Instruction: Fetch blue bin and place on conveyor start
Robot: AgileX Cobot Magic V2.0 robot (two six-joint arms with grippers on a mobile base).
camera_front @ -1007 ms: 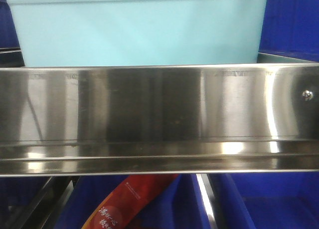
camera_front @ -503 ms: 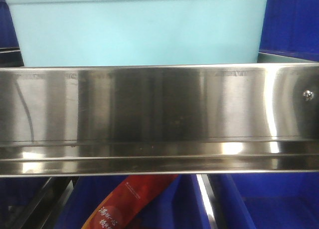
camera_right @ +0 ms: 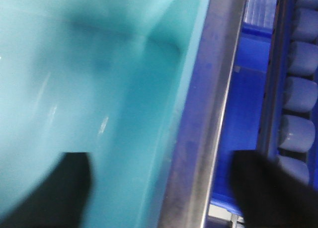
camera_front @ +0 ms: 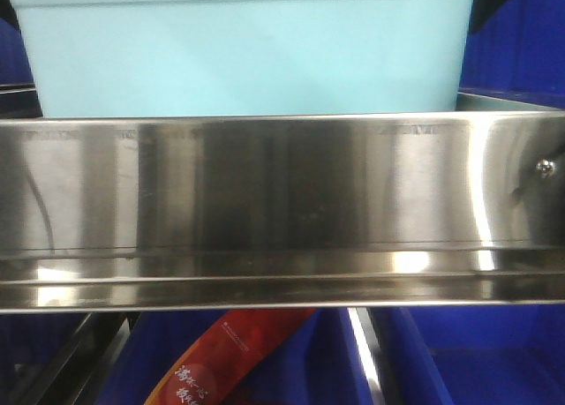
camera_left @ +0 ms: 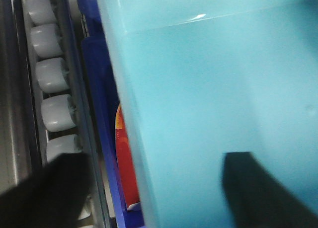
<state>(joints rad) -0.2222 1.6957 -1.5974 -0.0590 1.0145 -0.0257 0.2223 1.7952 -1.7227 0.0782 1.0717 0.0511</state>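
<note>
The blue bin is a pale cyan tub standing on the upper shelf, behind a steel rail. In the left wrist view my left gripper is open and straddles the bin's left wall: one dark finger is inside, the other outside. In the right wrist view my right gripper is open and straddles the bin's right wall: one finger is inside, the other outside. The conveyor start is out of view.
A wide stainless-steel shelf rail crosses the front view. Dark blue bins sit below and beside the cyan tub. A red packet lies in a lower bin and shows in the left wrist view. Grey rollers flank the shelf.
Dark shapes have come into view at the bin's top corners in the front view. The reflections on the steel rail have shifted. The bin stays on the shelf.
</note>
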